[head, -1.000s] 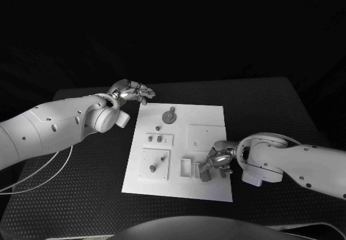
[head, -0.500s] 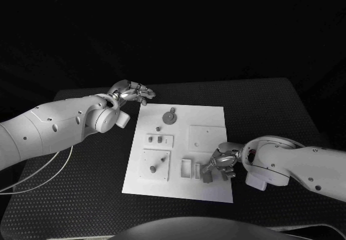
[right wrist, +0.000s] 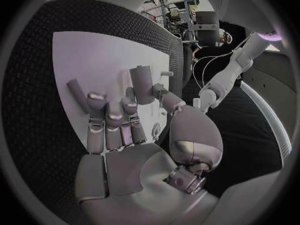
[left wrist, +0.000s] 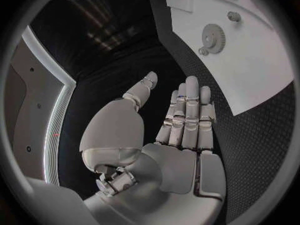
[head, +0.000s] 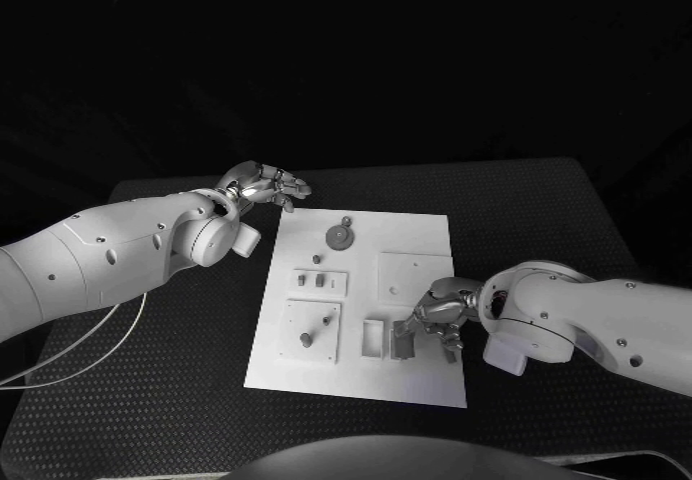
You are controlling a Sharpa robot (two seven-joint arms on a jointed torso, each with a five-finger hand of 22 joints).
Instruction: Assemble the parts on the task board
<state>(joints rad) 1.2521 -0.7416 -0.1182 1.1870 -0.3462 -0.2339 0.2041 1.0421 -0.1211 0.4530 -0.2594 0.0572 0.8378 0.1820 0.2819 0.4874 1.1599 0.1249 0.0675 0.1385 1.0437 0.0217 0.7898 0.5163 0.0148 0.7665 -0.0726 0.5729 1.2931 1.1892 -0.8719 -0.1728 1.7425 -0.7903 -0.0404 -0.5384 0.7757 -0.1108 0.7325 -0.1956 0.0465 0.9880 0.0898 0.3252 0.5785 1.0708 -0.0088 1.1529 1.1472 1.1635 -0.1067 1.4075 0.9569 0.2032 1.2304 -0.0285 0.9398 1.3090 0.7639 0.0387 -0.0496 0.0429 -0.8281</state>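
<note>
The white task board (head: 418, 232) lies mid-table. My right hand (head: 438, 314) hovers over its near right part and pinches a small grey block (head: 405, 344) between thumb and fingers, right beside a white bracket (head: 375, 337). The right wrist view shows the same grey block (right wrist: 140, 84) upright at the fingertips of my right hand (right wrist: 125, 130). My left hand (head: 268, 185) hangs off the board's far left corner and holds nothing. In the left wrist view my left hand (left wrist: 181, 130) has straight fingers with the thumb apart. A grey gear (head: 339, 237) lies on the far part of the board.
Small grey pieces (head: 312, 281) stand in a fixture at the board's left, with a peg (head: 306, 339) and a lever (head: 327, 318) nearer me. A white square plate (head: 414, 272) sits centre right. The gear (left wrist: 214, 36) and the board (left wrist: 250, 80) lie beyond my left fingertips.
My right hand has drawn the grey block slightly farther from me and leftward, closer to the white bracket. My left arm has stayed still.
</note>
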